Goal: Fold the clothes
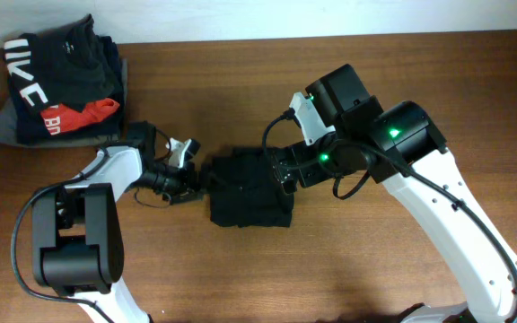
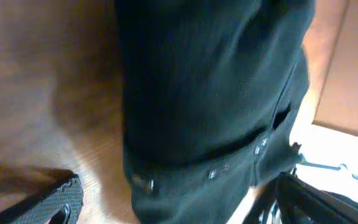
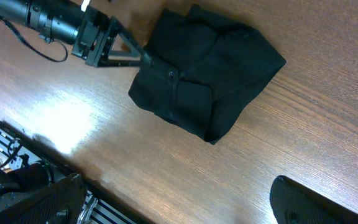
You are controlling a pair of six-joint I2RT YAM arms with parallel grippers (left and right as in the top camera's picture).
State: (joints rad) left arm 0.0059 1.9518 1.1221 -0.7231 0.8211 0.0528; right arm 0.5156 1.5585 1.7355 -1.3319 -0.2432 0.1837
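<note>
Brown wood-grain table (image 1: 348, 269), with a pale wall strip along the top edge of the overhead frame.

The clothes (image 1: 249, 188): one black garment, already down to a compact, roughly square bundle lying flat on the table at the centre of the overhead frame. Layers are stacked and the edges are a bit uneven. The left wrist view shows it close up, filling the middle of the frame, with a few small pale marks along one seam; too blurred to read.

Left pincer (image 1: 196, 179): at the bundle's left edge in the overhead frame. Jaws are wide apart, with one finger (image 2: 61, 199) at lower left of its own camera and the other at lower right. The fabric edge sits between them. Can't tell if the tips actually touch the cloth.

Right pincer (image 3: 174, 183): jaws wide apart and nothing between them. In its own view the bundle lies towards the top of the frame, clear of the fingers. From overhead the wrist hangs over the bundle's right edge and hides the fingers.

Upper left corner of the overhead frame, well apart from the bundle, is a folded stack: dark garment with big white letters (image 1: 39, 81) on top, red garment (image 1: 86, 115) poking out at its lower right, grey garment (image 1: 5, 127) underneath.
</note>
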